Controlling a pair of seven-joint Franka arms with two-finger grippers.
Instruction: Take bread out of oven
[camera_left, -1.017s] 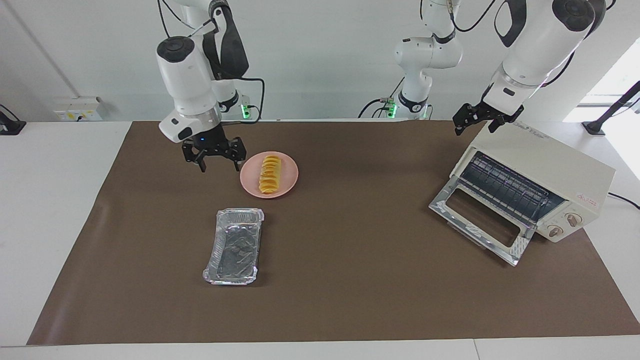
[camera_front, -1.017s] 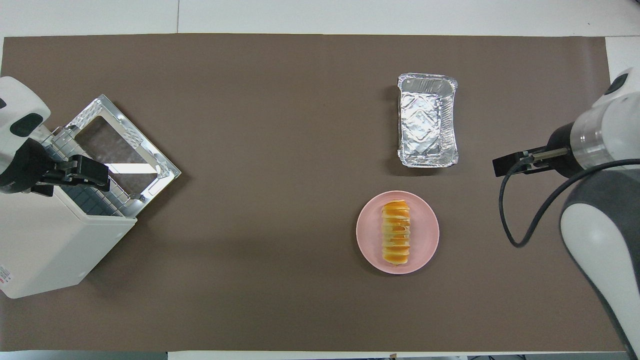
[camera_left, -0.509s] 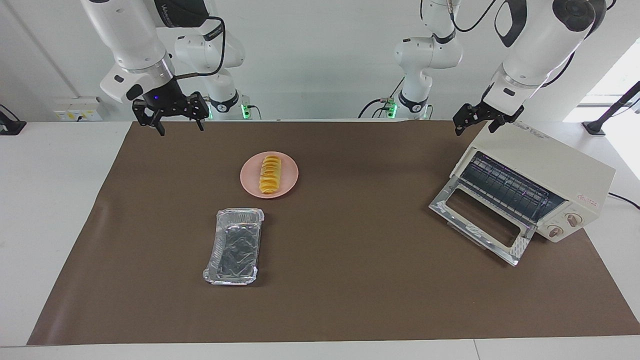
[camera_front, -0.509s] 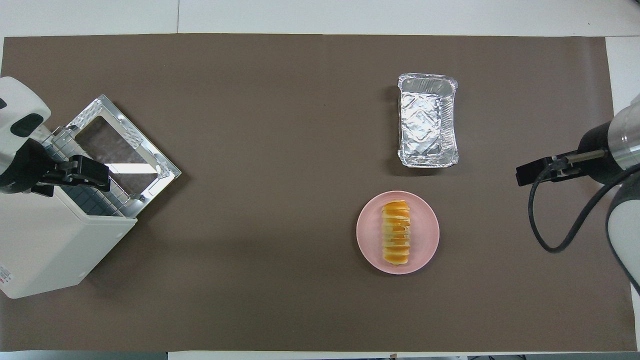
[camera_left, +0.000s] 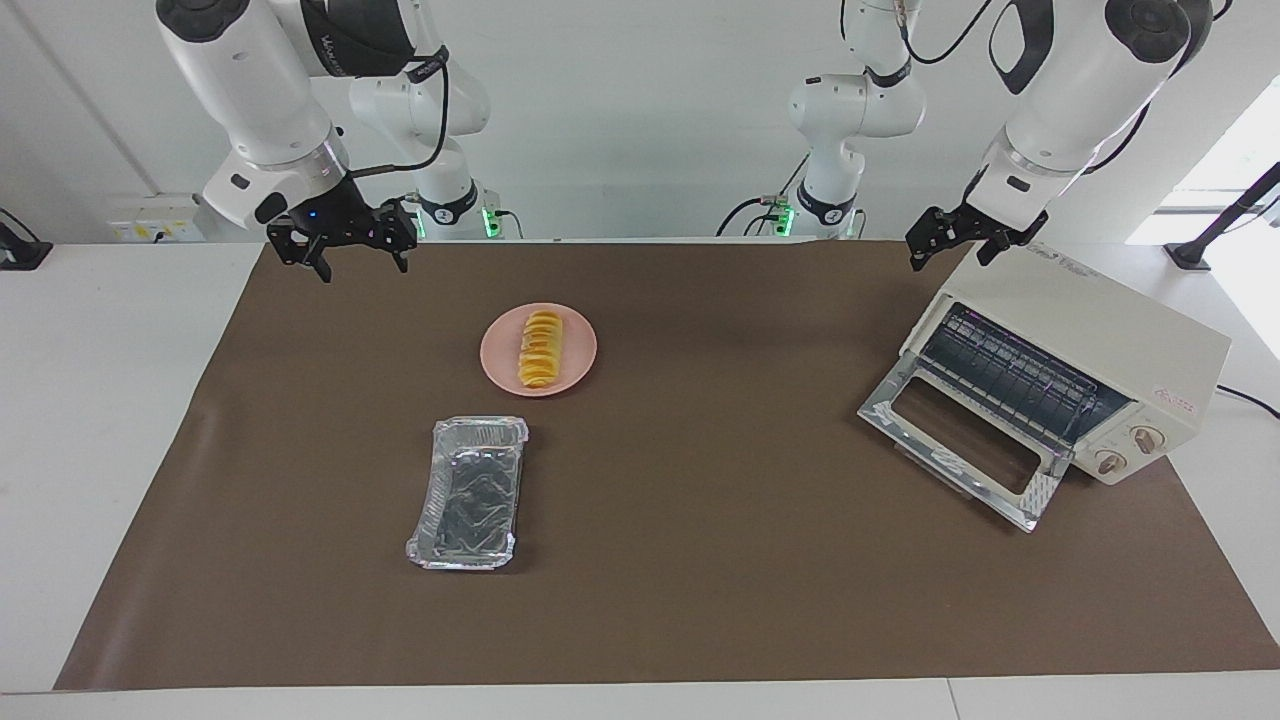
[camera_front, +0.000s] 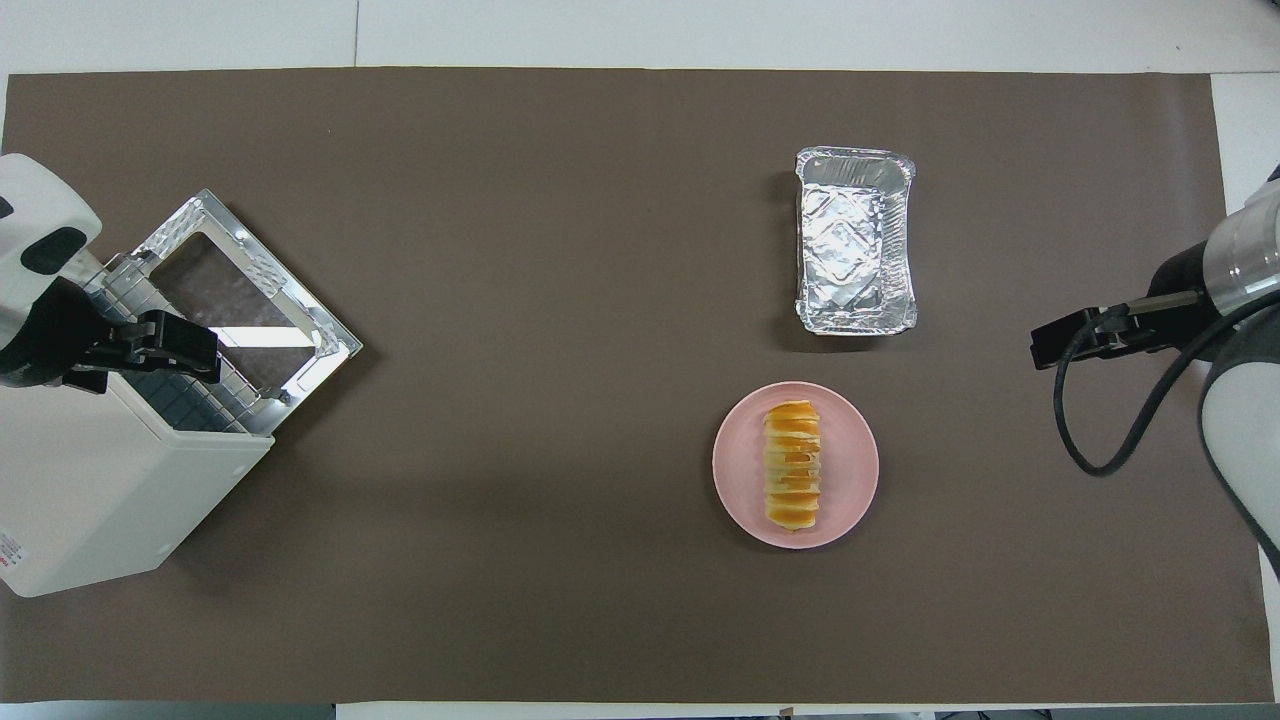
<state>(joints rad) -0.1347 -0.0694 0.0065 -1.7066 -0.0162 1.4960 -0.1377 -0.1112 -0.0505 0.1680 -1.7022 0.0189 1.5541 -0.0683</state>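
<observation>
Bread, a ridged yellow-orange loaf (camera_left: 540, 348), already lies on the round pink plate (camera_left: 578, 372) at frame centre-left, outside the open cream-white oven (camera_left: 1090, 340); both the right gripper (camera_left: 342, 243) and the left gripper (camera_left: 958, 234) hang spread wide, empty.

The oven (camera_front: 110, 480) is cut by the overhead view's edge; the left gripper (camera_front: 150, 345) covers part of its opening

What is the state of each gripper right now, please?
Left gripper: open, empty, over the oven.
Right gripper: open, empty, raised over the mat's edge, away from the bread.
</observation>
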